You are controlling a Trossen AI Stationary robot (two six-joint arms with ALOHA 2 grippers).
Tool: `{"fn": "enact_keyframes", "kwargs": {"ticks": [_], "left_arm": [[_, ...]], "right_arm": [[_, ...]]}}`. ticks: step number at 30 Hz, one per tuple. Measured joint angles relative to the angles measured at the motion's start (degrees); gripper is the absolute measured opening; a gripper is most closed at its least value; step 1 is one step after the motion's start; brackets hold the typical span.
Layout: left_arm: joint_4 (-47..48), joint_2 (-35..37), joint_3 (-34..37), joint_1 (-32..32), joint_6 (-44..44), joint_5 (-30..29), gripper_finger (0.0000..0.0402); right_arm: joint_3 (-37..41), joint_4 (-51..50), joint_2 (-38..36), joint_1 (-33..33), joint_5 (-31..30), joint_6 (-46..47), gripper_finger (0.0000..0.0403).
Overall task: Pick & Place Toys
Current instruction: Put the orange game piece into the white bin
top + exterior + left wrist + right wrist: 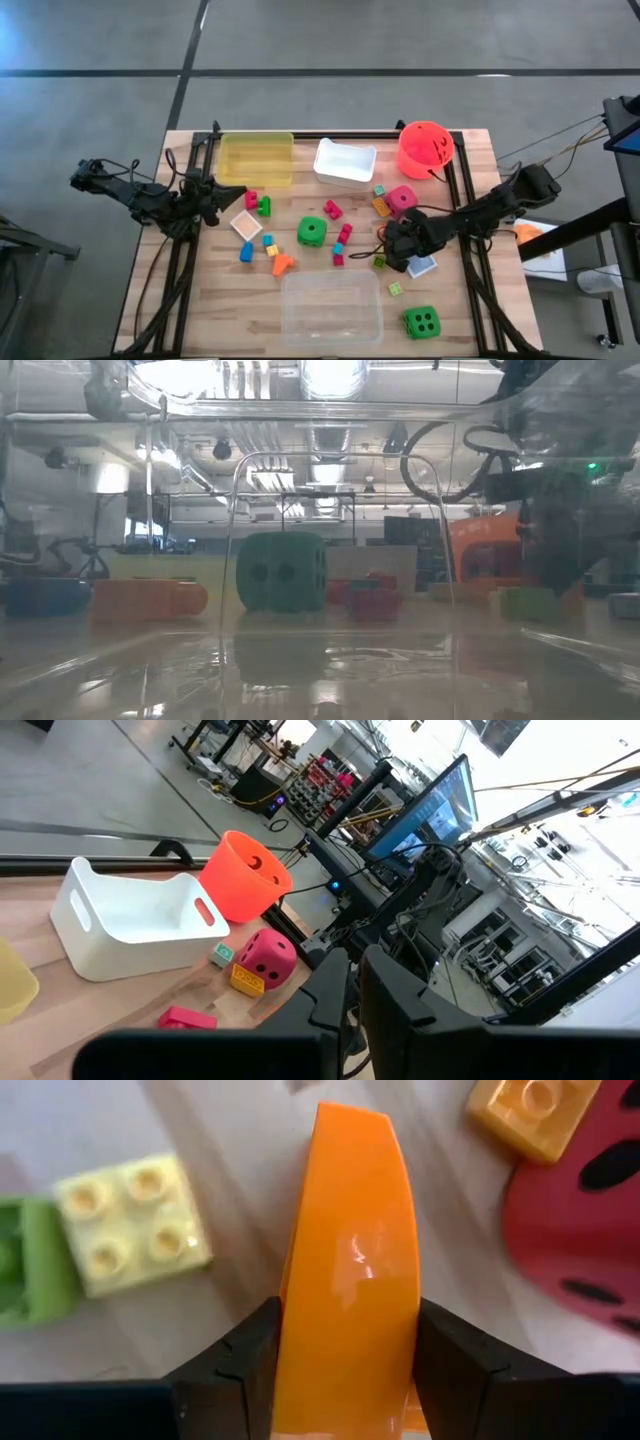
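Pink die [266, 956] lies beside white tub [130, 915] and orange bucket [243, 877].

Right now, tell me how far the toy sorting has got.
Barely started. The yellow tub, white tub and clear tub all look empty, so nothing appears placed. In hand: the right hand has its fingers against both sides of an orange piece beside the pink die. The left hand waits shut near the yellow tub. Left: the green dice and the scattered blocks.
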State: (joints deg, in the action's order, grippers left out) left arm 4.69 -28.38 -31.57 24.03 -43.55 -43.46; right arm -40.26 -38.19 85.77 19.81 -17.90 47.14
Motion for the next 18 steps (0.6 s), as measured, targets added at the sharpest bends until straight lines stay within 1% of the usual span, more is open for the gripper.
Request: {"fn": "enact_keyframes", "kwargs": {"ticks": [7,12,15,18], "left_arm": [[0.02,0.02,0.00,0.00,0.00,0.00,0.0028],[0.02,0.02,0.00,-0.02,0.00,-0.02,0.0028],[0.04,0.02,0.00,-0.05,0.00,-0.06,0.0028],[0.04,0.02,0.00,-0.15,0.00,-0.50,0.0028]], "right_arm": [[-4.57,-8.19,-5.78,0.00,4.01,-0.15,0.0166],[-12.87,-18.32,-10.72,-0.57,2.94,-0.04,0.0166],[-18.09,-21.64,-12.47,-2.54,1.53,-0.69,0.0166],[-22.77,-21.63,-12.94,-6.81,1.45,-2.16,0.0166]]}}
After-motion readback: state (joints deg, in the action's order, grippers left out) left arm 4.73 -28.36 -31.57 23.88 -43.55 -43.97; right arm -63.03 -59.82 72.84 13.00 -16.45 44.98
